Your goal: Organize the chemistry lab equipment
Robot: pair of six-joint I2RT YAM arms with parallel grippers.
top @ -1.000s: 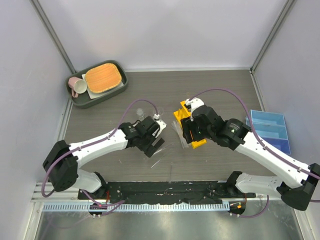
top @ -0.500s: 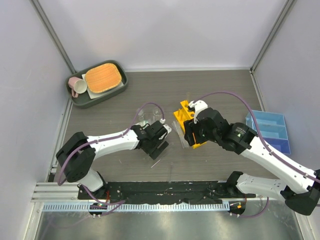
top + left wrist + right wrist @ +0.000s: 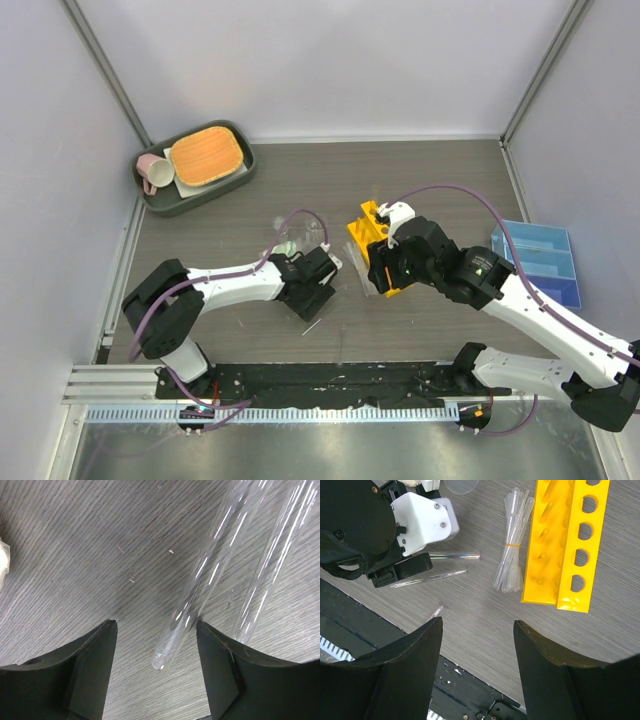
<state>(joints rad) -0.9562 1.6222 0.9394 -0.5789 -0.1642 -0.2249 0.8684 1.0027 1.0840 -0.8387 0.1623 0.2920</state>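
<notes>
Little is looking sorted: the tubes [image 3: 210, 570] and pipette bundle [image 3: 512, 545] are lying loose on the table [image 3: 430, 180] beside the yellow rack [image 3: 570, 540]. The left tool [image 3: 156, 627] is gaping over a tube's end; the right tool [image 3: 477, 625] is hanging released, empty.

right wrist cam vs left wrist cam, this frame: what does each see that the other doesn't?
Only right wrist: the yellow rack, the banded pipette bundle beside it, and the right gripper, open over bare table.
Only left wrist: a close-up of the left gripper, open, with the open end of the near tube lying between its fingers.
Both: the thin clear tubes lying flat on the wood-grain table, next to the left arm's gripper.
</notes>
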